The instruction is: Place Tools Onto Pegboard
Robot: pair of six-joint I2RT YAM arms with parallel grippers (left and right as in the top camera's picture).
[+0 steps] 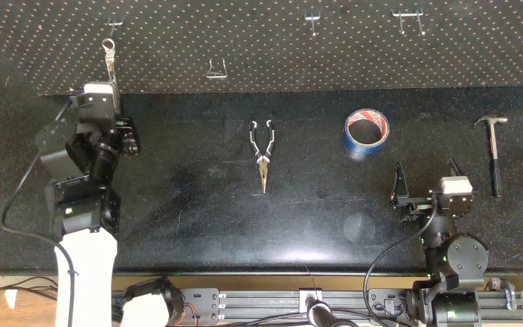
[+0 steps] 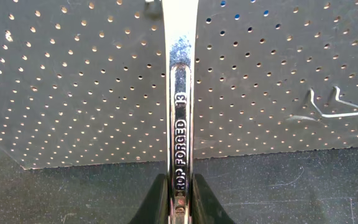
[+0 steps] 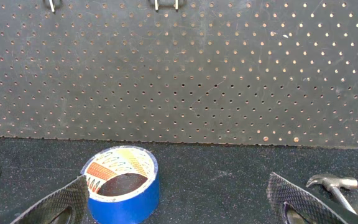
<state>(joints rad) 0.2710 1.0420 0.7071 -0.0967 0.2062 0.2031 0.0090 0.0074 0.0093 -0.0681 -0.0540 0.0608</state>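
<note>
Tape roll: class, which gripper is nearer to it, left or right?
Right. The right gripper sits open just short of the tape roll; the left gripper is far off at the pegboard, holding a wrench.

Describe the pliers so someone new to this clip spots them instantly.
On the black table below the pegboard, look near the middle, left of the blue tape roll. The pliers lie flat there: the only tool with two splayed handles, its pointed nose aimed away from the board.

Bare counter (image 1: 180, 213) lay either side of the tape roll (image 1: 367, 133), blocked farther out only by the pliers (image 1: 262, 156) and hammer (image 1: 493, 156).
</note>
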